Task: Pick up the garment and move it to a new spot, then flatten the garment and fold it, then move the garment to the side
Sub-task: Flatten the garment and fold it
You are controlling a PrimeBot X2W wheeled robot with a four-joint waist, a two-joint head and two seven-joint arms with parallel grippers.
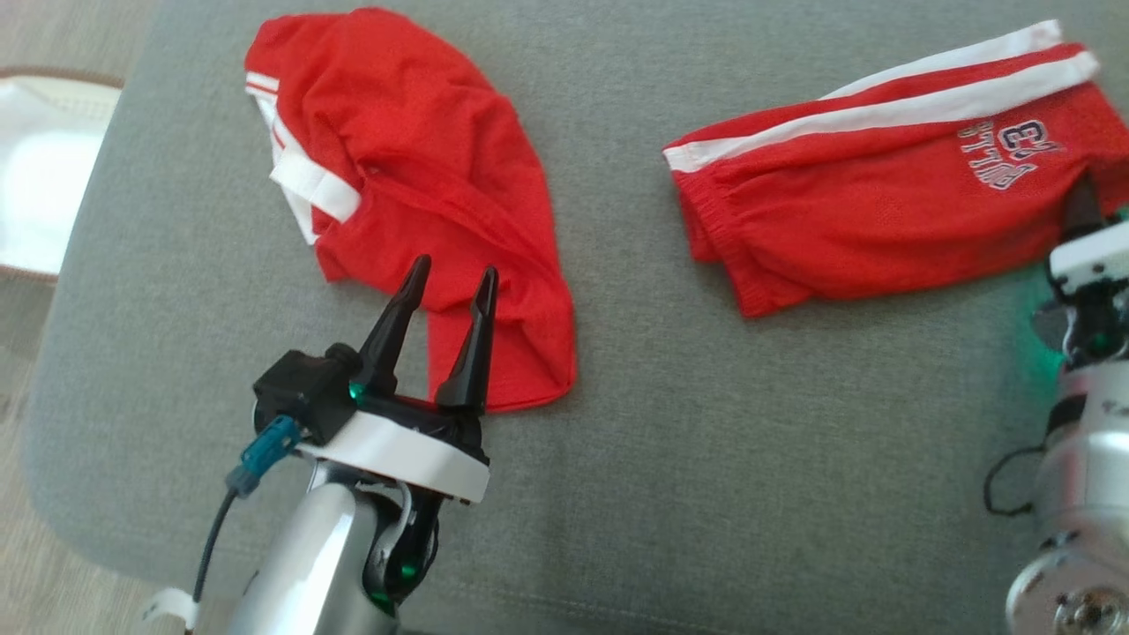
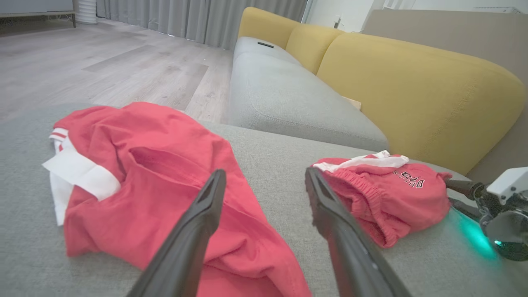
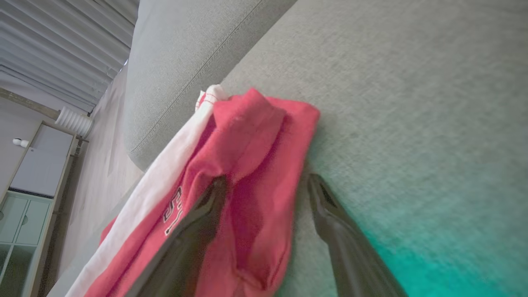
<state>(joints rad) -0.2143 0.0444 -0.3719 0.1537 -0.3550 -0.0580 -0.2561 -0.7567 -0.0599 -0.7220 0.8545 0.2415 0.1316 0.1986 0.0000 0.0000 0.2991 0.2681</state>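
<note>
Crumpled garment (image 1: pixel 423 176) under left end effector (image 1: pixel 455 267)

We see a grey upholstered cushion (image 1: pixel 706 441) bearing two red garments, well apart: a crumpled shirt (image 1: pixel 423 176) at left, white-striped shorts (image 1: pixel 864 203) at right.

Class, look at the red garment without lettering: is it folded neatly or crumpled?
Crumpled. The red garment lies in an uneven, creased heap, its white trim bunched at one side.

Crumpled red top (image 1: pixel 423 176) left, folded red shorts (image 1: pixel 864 212) right
</note>
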